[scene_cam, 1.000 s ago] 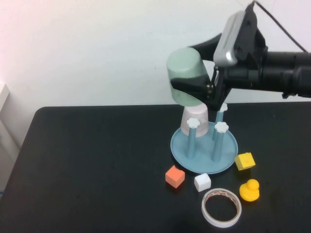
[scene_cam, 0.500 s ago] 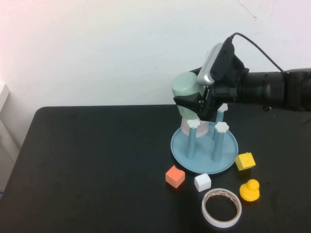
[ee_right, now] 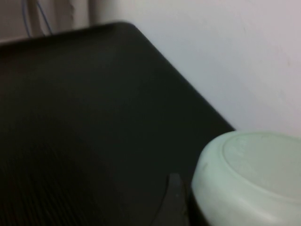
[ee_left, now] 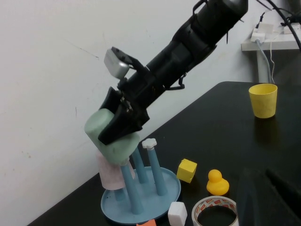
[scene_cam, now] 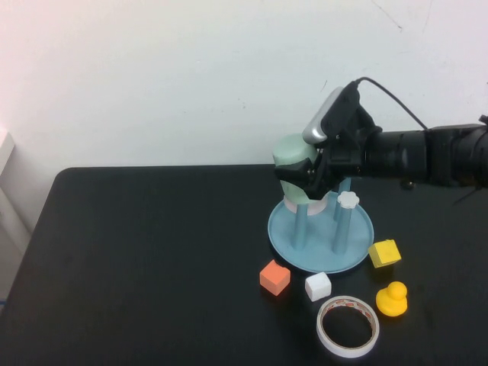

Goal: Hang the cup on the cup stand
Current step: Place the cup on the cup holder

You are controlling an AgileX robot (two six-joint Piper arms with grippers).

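The cup, mint-green and upside down, is held tilted over the front-left post of the cup stand. It hides that post's white cap. My right gripper is shut on the cup's sides, reaching in from the right. The left wrist view shows the same: the cup in the right gripper above the blue dish. In the right wrist view only the cup's base shows. My left gripper is shut and empty high over the table, out of the high view.
A whitish-pink cup sits on a rear post. In front of the stand lie an orange cube, a white cube, a yellow cube, a yellow duck and a tape roll. A yellow cup stands far off.
My right gripper has come down with the cup, from well above the stand onto the front-left post, whose cap is now covered.
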